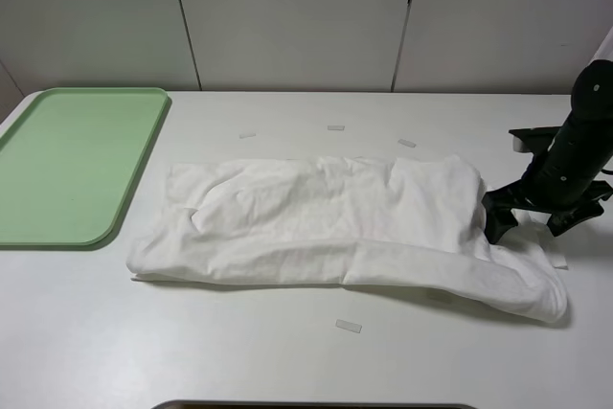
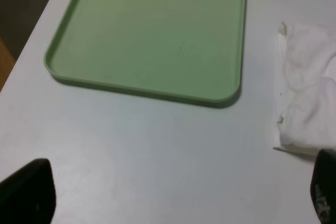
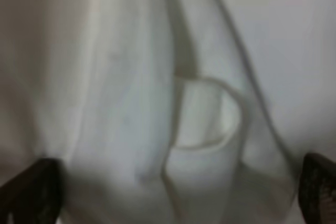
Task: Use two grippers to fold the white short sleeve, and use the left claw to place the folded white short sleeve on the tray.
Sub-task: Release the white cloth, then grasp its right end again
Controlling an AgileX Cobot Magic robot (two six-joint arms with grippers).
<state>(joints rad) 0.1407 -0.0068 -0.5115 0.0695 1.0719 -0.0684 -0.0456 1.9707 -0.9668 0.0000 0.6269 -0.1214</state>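
Thin, wrinkly cloth white short sleeve (image 1: 326,222) lies flat on the table as a long crumpled band across the middle, one end near the tray, the other end running out to the right and toward the front edge. It is not on the tray; bare table shows between them. Flat light-green plastic tray (image 1: 77,160), rectangular with rounded corners and a low rim, sits at the far left with nothing on it.

My right claw (image 1: 529,229), black and angular, is down at the shirt's right end, tips at the cloth edge. In its wrist view both dark fingers (image 3: 31,190) stand wide apart with white cloth (image 3: 131,103) and a hemmed opening spread between them. The jaws are wide, not clamped on anything.

My left claw (image 2: 176,192) does not show in the high view. Its wrist view has the two black fingertips (image 2: 26,192) far apart over bare table, nothing between them, with the tray (image 2: 152,30) ahead and the shirt's end (image 2: 310,93) off to one side.

Smooth white table (image 1: 192,361) carries a few small pale tape strips (image 1: 349,326) around the shirt. Grey wall panels (image 1: 287,16) stand behind.
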